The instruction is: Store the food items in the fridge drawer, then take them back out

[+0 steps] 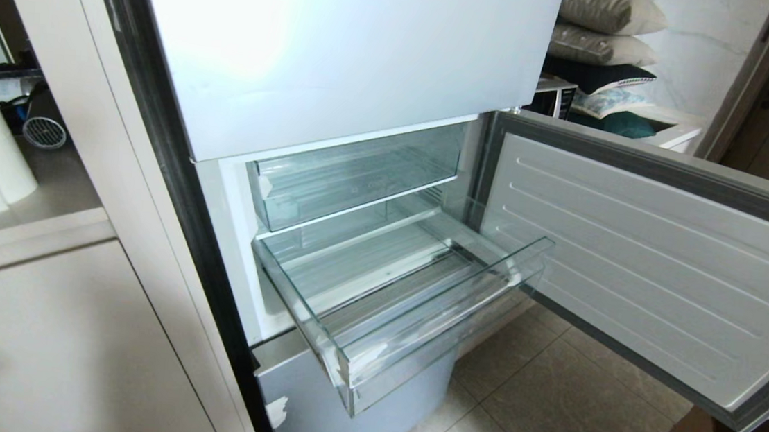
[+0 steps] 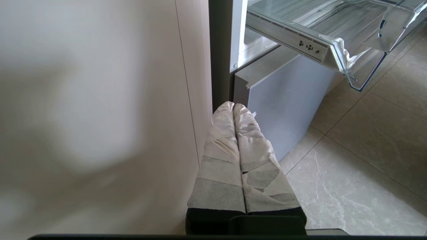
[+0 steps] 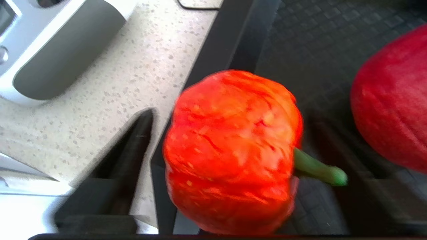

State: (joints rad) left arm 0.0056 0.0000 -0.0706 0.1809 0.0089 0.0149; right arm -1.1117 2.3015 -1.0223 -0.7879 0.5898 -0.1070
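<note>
The orange-red fruit (image 3: 230,150) had a bumpy, streaked skin, a squat lobed shape and a short green stem (image 3: 317,168) sticking out of one side. It filled the middle of the right wrist view, between the dark fingers of the right gripper (image 3: 230,173); one finger (image 3: 130,150) stood just beside the fruit with a sliver of space showing, and the other was a dark blur by the stem, against the black mat. The jaws stood wide, and whether they pressed on the fruit could not be told. The smooth red fruit (image 3: 390,100), rounder and matte, lay near it on a black mat (image 3: 320,43) with a fine grid texture. Beside the mat ran a pale speckled stone desk (image 3: 133,76), with a grey and white rounded appliance (image 3: 56,50) at its far side.

The fridge drawer (image 1: 431,317), clear hard plastic with a ribbed base and a thick front lip, stood pulled out and held no fruit. Above it sat a second clear drawer (image 1: 353,178), pushed in. The open fridge door (image 1: 645,260) showed a white ribbed inner liner with a grey seal around it. The floor (image 1: 548,411) was glossy beige tile.

The left gripper (image 2: 233,106), its fingers (image 2: 220,160) wrapped in pale crinkled tape, hung low beside the fridge with its jaws pressed together on nothing. No writing could be read anywhere.
</note>
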